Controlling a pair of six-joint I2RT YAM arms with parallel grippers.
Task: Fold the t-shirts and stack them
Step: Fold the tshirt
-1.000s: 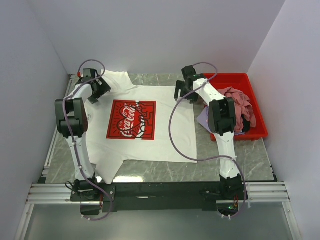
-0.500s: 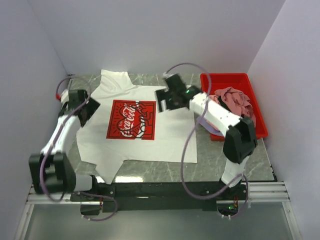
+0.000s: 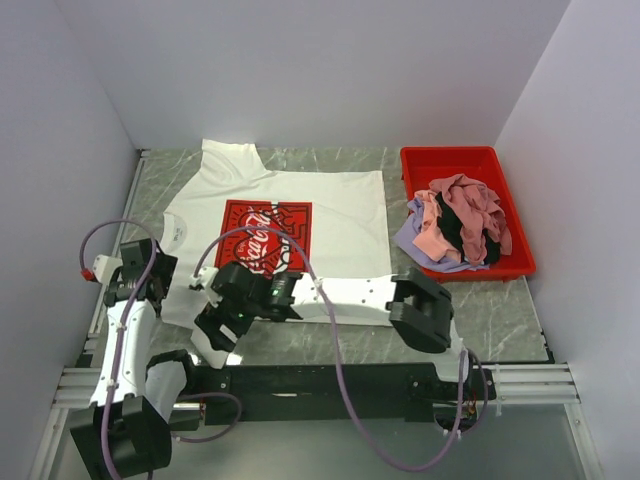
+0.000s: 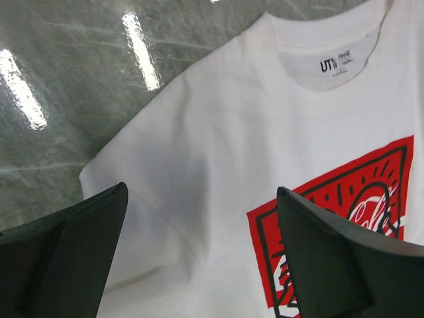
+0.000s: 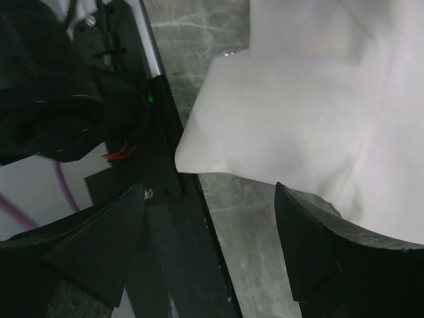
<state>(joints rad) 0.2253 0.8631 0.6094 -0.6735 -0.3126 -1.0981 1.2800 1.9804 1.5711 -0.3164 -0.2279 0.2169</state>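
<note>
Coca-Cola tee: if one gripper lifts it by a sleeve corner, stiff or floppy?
Probably floppy: the t-shirt lies flat in a thin layer with soft creases, so a lifted corner would likely drape. Likely light, but pushing it across the table may bunch it rather than slide it.

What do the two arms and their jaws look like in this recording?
The left arm and right arm have white link shells with bulky black joint housings. A mauve cable loops loosely along each. The jaws are matte black, wedge-shaped and unmarked.
</note>
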